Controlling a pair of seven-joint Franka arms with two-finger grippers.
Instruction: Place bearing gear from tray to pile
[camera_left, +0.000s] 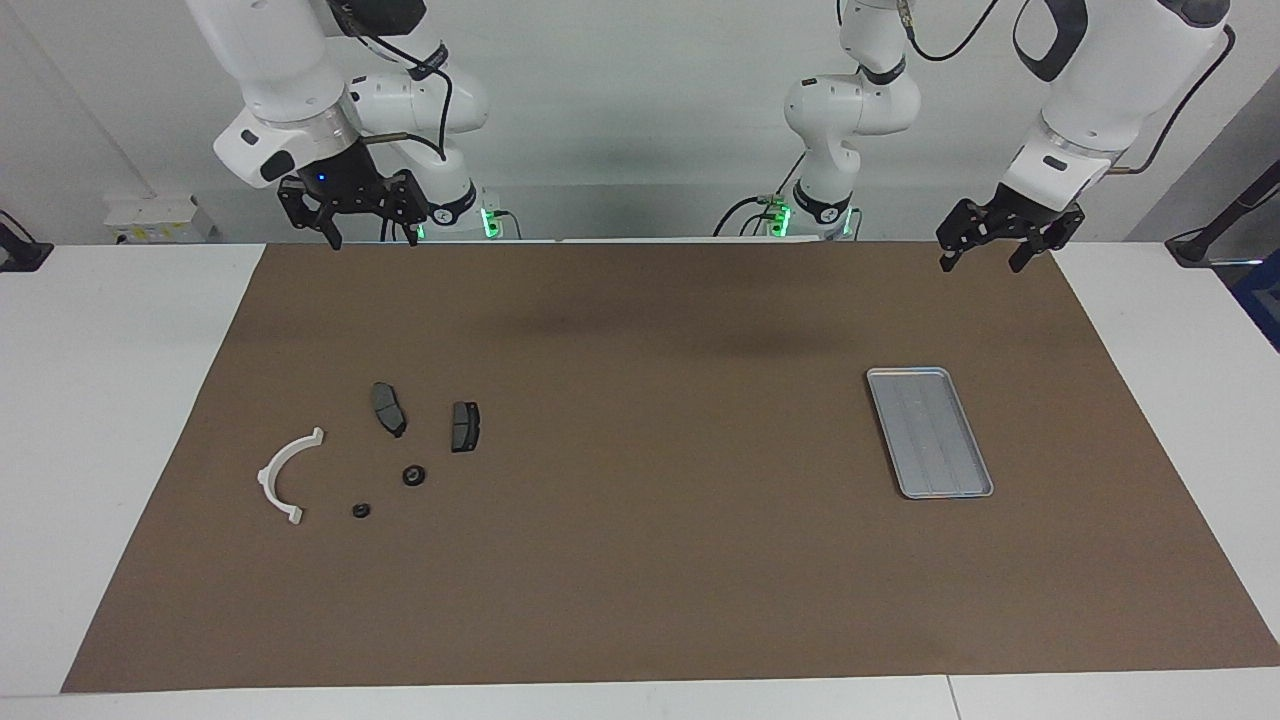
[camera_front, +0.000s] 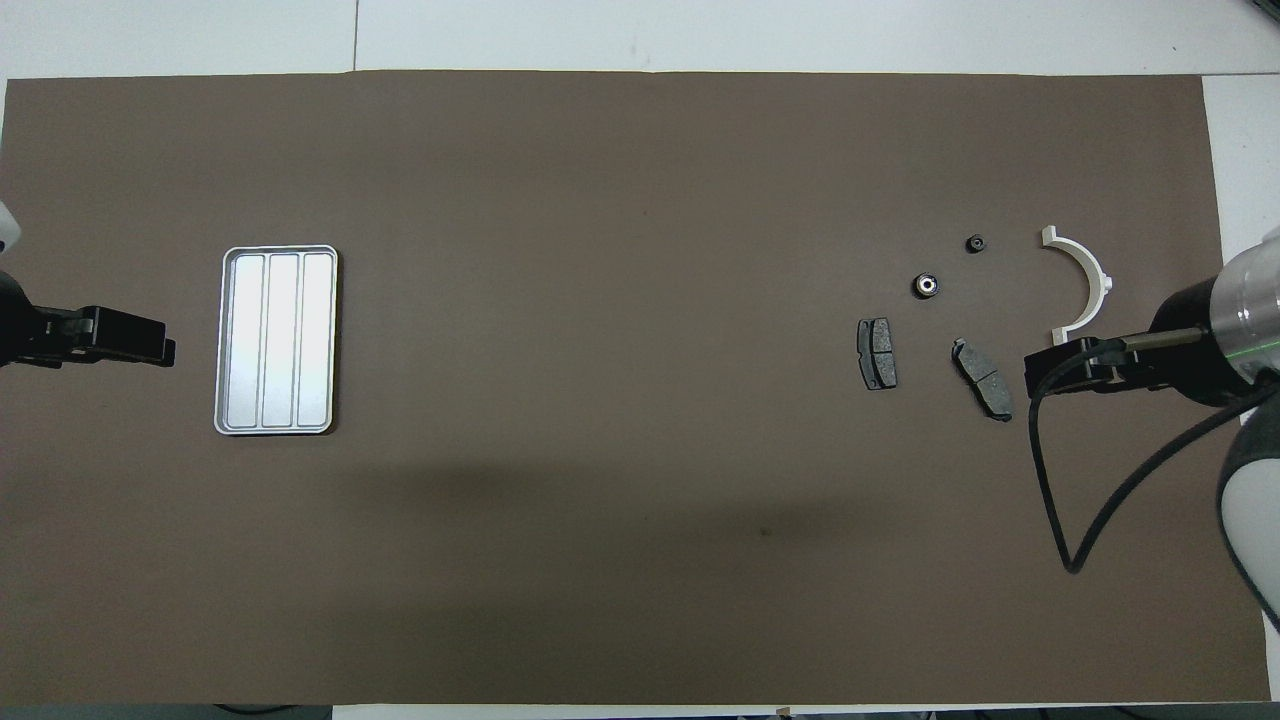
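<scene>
Both grippers are hanging raised with jaws apart, holding nothing: the left gripper (camera_left: 982, 257) over the mat's robot-side edge at the left arm's end, the right gripper (camera_left: 368, 236) likewise at the right arm's end. The tray (camera_left: 929, 432) is lying bare on the brown mat (camera_left: 640, 560). Two bearing gears — the larger (camera_left: 414, 475) and the smaller (camera_left: 361, 511) — are sitting in the pile (two brake pads (camera_left: 388, 408), white bracket (camera_left: 283, 476)).
</scene>
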